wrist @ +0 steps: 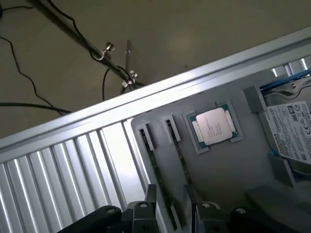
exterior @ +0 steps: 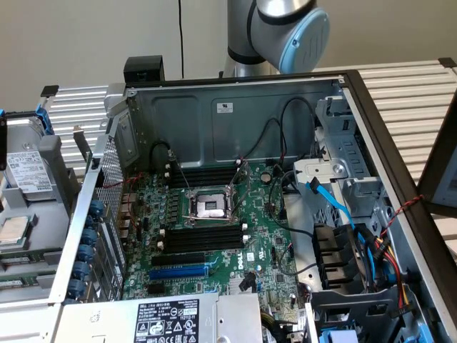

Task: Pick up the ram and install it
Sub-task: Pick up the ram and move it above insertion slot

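I am holding my gripper point(wrist: 171, 194) over the grey tray point(wrist: 228, 174), and its fingers point(wrist: 150, 199) are standing wide apart, gripping nothing. The ram point(wrist: 155, 170) is standing on its edge in a narrow groove of this tray, as a thin dark strip running in between my two fingers; I cannot tell if they are touching it. A second strip point(wrist: 178, 150) of the same kind is sitting in the neighbouring groove. Just beside the grooves a processor point(wrist: 214, 127) is lying in a square pocket (its metal lid is carrying print, but too fine for me to read). Near it a hard drive point(wrist: 291, 128) is showing a white label with small marks and lines of text that I cannot make out.

In the exterior view the open computer case point(exterior: 285, 93) is taking the middle, and my arm point(exterior: 282, 28) is rising behind it at twelve o'clock. On the motherboard point(exterior: 278, 250) some white letters point(exterior: 251, 259) are seeming to read DELL. The black memory slots point(exterior: 203, 239) are lying at six o'clock from the socket point(exterior: 212, 207), and the blue slot point(exterior: 178, 271) is lying further toward six. A white sticker point(exterior: 225, 107) on the back wall and the power supply label point(exterior: 168, 321) at six o'clock are both carrying print too small to read.
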Tool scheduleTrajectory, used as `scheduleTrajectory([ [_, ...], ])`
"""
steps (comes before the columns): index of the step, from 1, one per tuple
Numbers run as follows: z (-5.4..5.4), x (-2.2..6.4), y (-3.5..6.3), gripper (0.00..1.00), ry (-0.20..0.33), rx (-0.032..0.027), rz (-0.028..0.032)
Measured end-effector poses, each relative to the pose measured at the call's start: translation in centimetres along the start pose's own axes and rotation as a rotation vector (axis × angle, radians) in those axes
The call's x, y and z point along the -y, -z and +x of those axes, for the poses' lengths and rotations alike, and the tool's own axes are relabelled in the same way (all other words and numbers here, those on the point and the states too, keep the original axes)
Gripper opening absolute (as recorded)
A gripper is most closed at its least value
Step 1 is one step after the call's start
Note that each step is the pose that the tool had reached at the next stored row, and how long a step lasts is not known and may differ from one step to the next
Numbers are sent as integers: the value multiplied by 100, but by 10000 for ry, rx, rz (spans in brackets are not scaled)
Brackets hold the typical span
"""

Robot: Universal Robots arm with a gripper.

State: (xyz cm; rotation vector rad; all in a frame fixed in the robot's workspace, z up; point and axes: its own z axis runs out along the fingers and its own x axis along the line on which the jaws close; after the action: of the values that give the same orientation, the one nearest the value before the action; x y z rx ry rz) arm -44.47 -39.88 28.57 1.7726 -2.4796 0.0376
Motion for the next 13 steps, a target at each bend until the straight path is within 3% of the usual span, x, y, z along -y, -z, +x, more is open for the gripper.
scheduleTrajectory([
  [8,-8,3,-82,36,1378,-75,166],
  [13,-14,15,-113,36,1794,-71,334],
])
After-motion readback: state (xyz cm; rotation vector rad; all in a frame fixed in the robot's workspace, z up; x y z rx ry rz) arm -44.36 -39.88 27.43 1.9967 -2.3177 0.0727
